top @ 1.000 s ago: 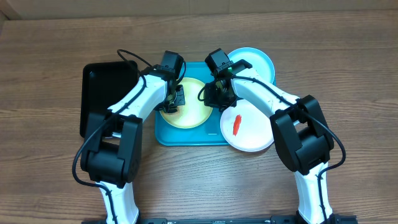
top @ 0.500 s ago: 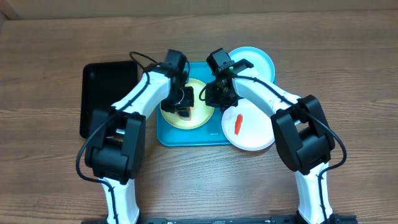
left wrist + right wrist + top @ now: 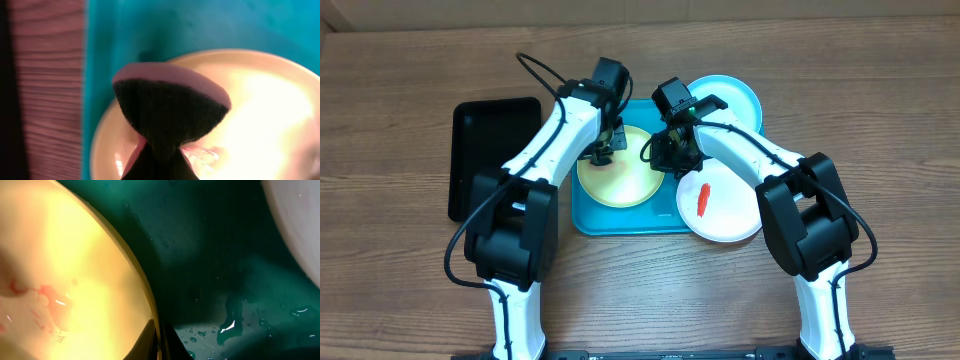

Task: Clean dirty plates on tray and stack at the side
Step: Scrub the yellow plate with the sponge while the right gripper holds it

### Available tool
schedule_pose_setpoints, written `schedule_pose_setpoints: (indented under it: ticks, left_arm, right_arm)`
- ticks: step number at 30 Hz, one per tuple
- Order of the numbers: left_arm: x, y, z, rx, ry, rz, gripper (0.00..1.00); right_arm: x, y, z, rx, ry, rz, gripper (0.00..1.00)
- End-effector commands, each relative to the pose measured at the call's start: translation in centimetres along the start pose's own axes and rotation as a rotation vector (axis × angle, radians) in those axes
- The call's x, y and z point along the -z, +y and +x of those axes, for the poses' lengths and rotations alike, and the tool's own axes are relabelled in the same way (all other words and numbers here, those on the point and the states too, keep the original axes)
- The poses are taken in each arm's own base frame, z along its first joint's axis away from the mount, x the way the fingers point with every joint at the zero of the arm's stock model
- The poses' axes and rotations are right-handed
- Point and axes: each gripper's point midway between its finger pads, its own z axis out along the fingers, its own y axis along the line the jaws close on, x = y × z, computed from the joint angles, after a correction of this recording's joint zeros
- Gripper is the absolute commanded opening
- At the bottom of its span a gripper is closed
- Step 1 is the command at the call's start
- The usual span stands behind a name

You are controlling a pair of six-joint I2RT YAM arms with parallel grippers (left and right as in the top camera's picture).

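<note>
The left hand (image 3: 604,152) is closed tight on a dark sponge (image 3: 170,110), above the upper left part of the yellow-green plate (image 3: 620,172), which lies on the tray (image 3: 620,222) mid-frame. The right hand (image 3: 665,155) is nearly shut, pinching that plate's right rim. The white plate (image 3: 725,210) overlaps the tray's right edge, and the blue plate (image 3: 738,98) sits at upper right.

On the counter (image 3: 400,270), the tray (image 3: 620,220) sits central, a smaller tray (image 3: 485,150) just left of it. 3 plates: the middle plate (image 3: 620,178) in the tray, the far plate (image 3: 735,100) overlapping its back right corner, the near plate (image 3: 725,215) overlapping its front right corner — partly off it. A sponge (image 3: 170,115) in the left claw (image 3: 603,152) is over the middle plate's back left; the right claw (image 3: 665,158) pinches its right rim.
</note>
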Motion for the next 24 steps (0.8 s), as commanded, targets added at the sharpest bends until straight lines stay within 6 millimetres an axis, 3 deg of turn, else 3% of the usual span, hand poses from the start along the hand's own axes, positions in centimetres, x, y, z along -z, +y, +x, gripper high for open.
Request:
schedule_pose_setpoints:
  ticks: [1, 8, 12, 14, 18, 24]
  left_arm:
    - [-1.4, -2.0, 2.9, -0.086, 0.074, 0.044, 0.04]
    - [-3.2, -2.4, 7.0, -0.130, 0.186, 0.083, 0.04]
    - [-2.6, -5.7, 8.1, -0.338, 0.221, 0.307, 0.04]
    - [-2.5, -5.8, 7.8, -0.358, 0.211, 0.323, 0.04]
    - [-3.4, -3.2, 5.6, -0.243, 0.158, 0.210, 0.04]
    - [-4.1, 3.9, 2.5, 0.079, 0.039, -0.123, 0.04]
  right_arm:
    - [-1.4, -1.5, 1.1, -0.007, 0.029, 0.057, 0.04]
    - [-1.5, -1.7, 1.2, -0.008, 0.031, 0.064, 0.04]
    - [-1.5, -1.7, 1.2, -0.008, 0.031, 0.064, 0.04]
    - [-1.5, -1.7, 1.2, -0.008, 0.031, 0.064, 0.04]
    - [-1.5, -1.7, 1.2, -0.005, 0.032, 0.064, 0.04]
    - [-1.5, -1.7, 1.2, -0.005, 0.031, 0.063, 0.04]
